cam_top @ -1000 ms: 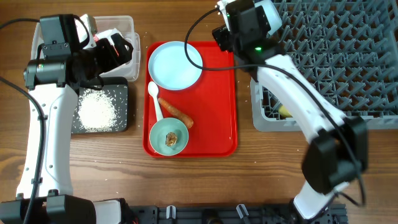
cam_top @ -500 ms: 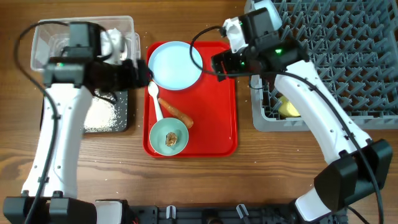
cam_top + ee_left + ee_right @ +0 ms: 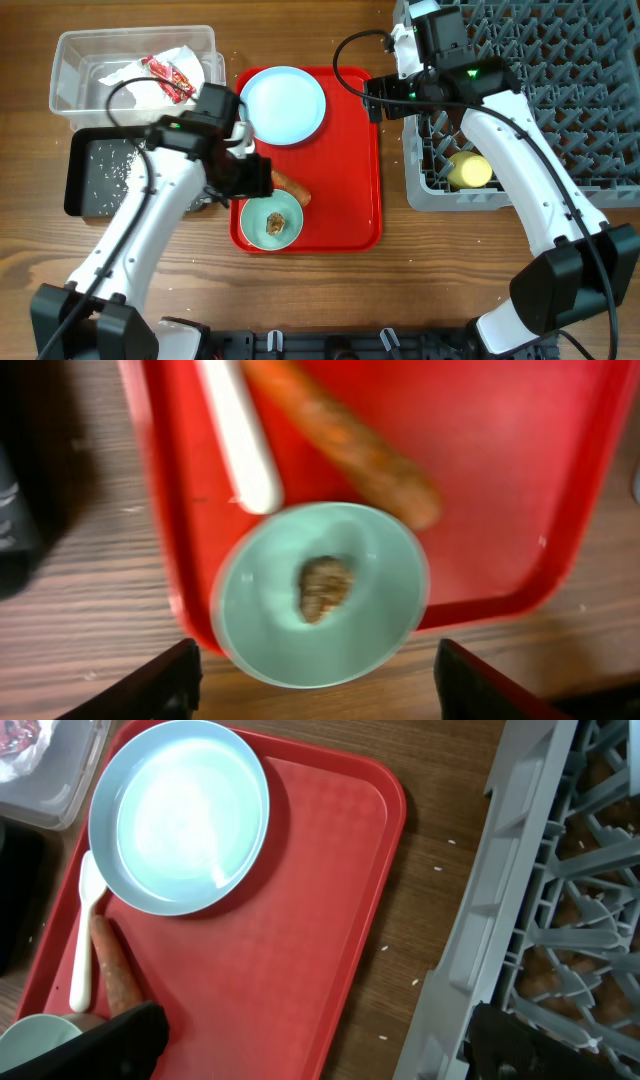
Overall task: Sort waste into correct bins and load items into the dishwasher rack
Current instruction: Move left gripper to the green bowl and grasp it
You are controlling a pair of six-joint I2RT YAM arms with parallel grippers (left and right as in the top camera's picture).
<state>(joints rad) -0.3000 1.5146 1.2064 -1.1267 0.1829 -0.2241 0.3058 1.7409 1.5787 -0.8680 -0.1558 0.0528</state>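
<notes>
Left claw (image 3: 320, 685), apart, newly over teal bowl (image 3: 375, 585); right claw (image 3: 320, 1045) apart; wooden table (image 3: 330, 295).

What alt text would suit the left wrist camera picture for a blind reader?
A light teal bowl holding a small brown food lump sits on a red tray, beside an orange carrot and a white spoon; dark gripper fingertips show below.

A teal bowl (image 3: 375, 605) with a brown lump (image 3: 324, 588) sits at the red tray's (image 3: 520, 480) near edge. Beyond lie a white spoon (image 3: 240, 435), left, and a carrot (image 3: 340, 440). The gripper's (image 3: 320, 695) fingers (image 3: 150, 685) stand wide apart.
</notes>
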